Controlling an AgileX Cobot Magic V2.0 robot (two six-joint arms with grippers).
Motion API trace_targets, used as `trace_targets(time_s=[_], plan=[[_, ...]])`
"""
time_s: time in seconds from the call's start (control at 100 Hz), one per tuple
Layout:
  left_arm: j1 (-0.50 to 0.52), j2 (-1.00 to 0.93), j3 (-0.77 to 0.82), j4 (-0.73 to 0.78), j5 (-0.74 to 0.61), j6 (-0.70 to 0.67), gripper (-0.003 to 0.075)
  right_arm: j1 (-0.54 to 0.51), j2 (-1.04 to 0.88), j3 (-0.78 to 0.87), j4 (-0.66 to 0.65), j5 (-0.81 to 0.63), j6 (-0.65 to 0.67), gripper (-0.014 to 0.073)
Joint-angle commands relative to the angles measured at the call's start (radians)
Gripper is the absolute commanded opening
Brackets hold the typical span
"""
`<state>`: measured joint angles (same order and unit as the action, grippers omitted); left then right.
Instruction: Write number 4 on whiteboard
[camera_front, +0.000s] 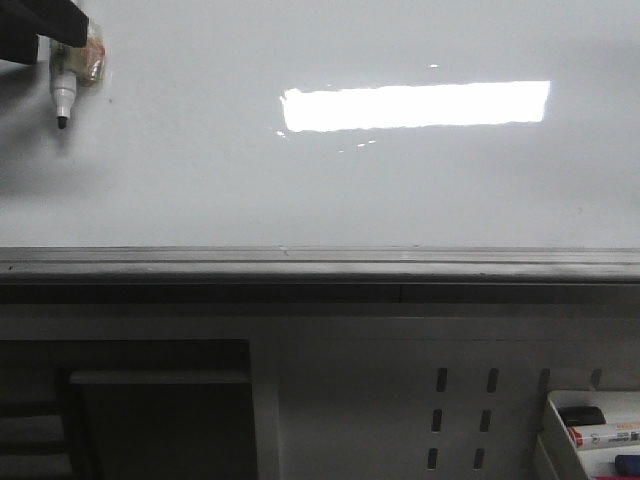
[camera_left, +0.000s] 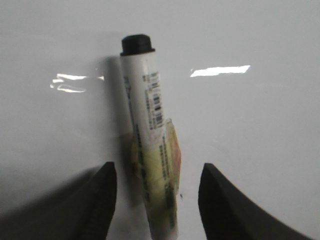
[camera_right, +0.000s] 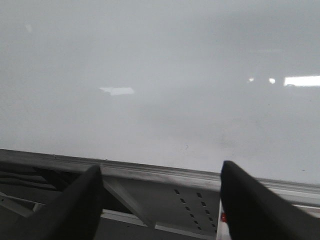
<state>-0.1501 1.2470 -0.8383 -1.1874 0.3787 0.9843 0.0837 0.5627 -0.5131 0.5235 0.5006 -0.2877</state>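
Observation:
The whiteboard (camera_front: 300, 190) is glossy white with a bright rectangular glare, and no number 4 shows on it in any view. My left gripper (camera_front: 72, 40) is at the board's far upper left, open around a white marker (camera_front: 66, 85) wrapped in yellowish tape. The marker's black tip (camera_front: 62, 121) points down, close to the board surface; I cannot tell if it touches. In the left wrist view the marker (camera_left: 147, 125) runs out between the black fingers (camera_left: 100, 200) of this gripper (camera_left: 156, 185). My right gripper (camera_right: 160, 195) is open and empty, near the board's grey edge rail (camera_right: 150, 172).
The grey metal rail (camera_front: 320, 262) runs along the board's near edge. Below it is a grey perforated panel (camera_front: 460, 410). A white tray (camera_front: 556, 440) at the lower right holds spare markers and a black eraser (camera_front: 583, 414). A dark recess (camera_front: 160, 420) lies at the lower left.

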Motion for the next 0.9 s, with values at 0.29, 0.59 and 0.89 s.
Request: trace_targets(time_s=[0.29, 0.59, 0.89], plan=[[-0.006, 0.055, -0.056, -0.034, -0.018, 0.012, 0.0347, -0.005, 0.012, -0.036, 0.015, -0.056, -0.012, 0.0445], [-0.006, 0.057, -0.056, -0.034, 0.008, 0.025, 0.0145, -0.005, 0.012, -0.036, 0.015, -0.055, -0.012, 0.0445], [-0.006, 0.021, -0.056, -0.024, 0.104, 0.084, -0.0020, -0.005, 0.012, -0.036, 0.015, -0.034, -0.012, 0.0445]])
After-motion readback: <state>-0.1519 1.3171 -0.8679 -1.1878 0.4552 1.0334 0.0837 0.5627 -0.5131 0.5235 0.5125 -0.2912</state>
